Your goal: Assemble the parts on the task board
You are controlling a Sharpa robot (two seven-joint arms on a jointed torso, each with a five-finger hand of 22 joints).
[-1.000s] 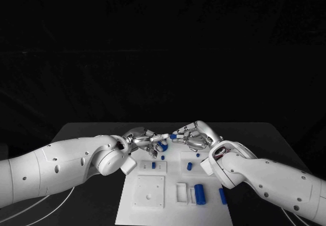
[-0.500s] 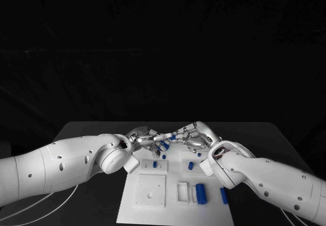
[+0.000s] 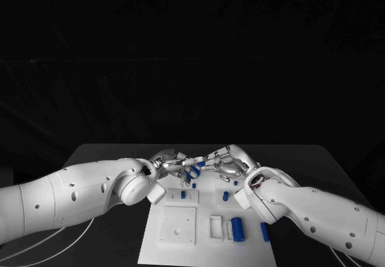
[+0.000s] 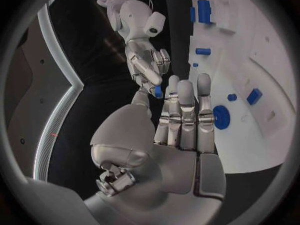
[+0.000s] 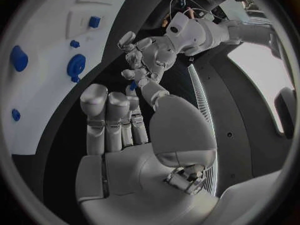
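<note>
Black desk (image 3: pixel 104 153) carries the task board (image 3: pixel 205 247), above whose far end the left robot hand (image 3: pixel 170 162) has closed in on the right robot hand (image 3: pixel 227 163), apparently both pinching 1 blue part (image 3: pixel 202 162), suggesting a handover.

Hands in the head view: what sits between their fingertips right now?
A small blue part sits between the left hand and the right hand, above the far end of the task board. The left wrist view shows it at the right hand's fingertips.
</note>
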